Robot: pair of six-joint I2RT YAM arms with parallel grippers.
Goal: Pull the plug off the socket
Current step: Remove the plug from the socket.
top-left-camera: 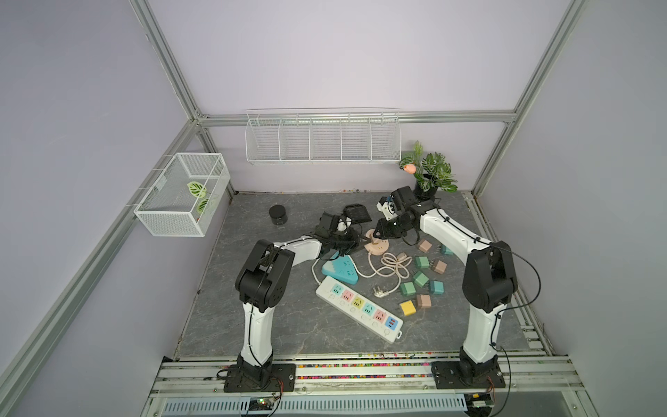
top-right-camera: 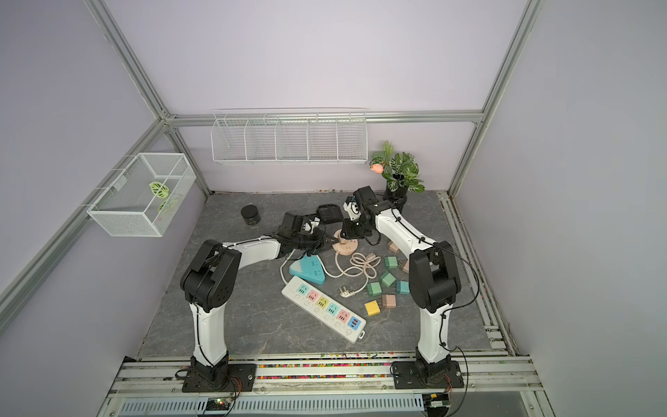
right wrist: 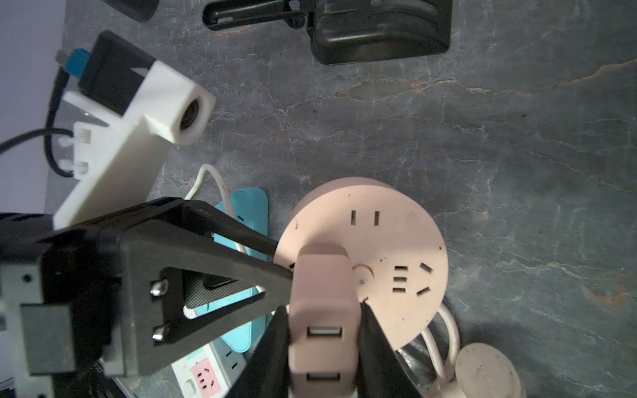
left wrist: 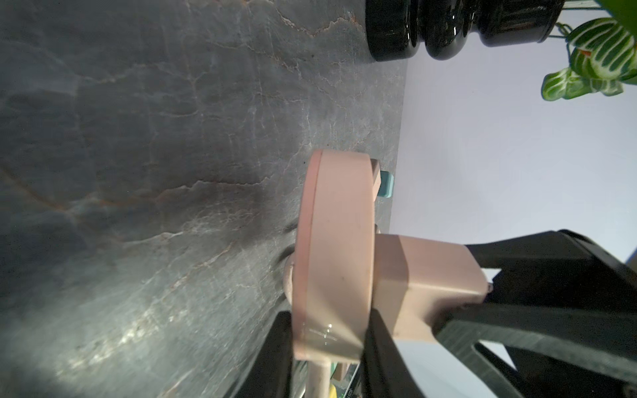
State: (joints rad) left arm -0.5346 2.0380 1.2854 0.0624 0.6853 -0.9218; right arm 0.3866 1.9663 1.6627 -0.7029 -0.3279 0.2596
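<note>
Take the table (top-left-camera: 252,325) in a top view as a clock face, with twelve at the back wall. The round pink socket (right wrist: 396,234) lies a little past centre toward one o'clock. The pink plug (right wrist: 322,286), a blocky adapter with two USB ports on its end, stands in the socket's face near the ten o'clock edge. In the left wrist view its body sits flush against the face, so it looks fully seated.

The right gripper (right wrist: 325,310) reaches in from about two o'clock and is closed narrow on the plug, one finger on each flank. The left gripper (left wrist: 327,341) comes from nine o'clock and is pinched tight on the socket's rim, one finger over the top face and one at the underside.

I judge that grasp and brace are both set and only the pull remains. The next move calls for the right arm to draw straight up along the prongs, away from the face, while the left holds the socket down and level.

Any sideways lean could bind the prongs or tip the disc in the left's thin hold. The socket's cord (top-left-camera: 391,265) coils at its five o'clock and the blue socket (top-left-camera: 341,270) lies at seven, both clear of an upward pull.
</note>
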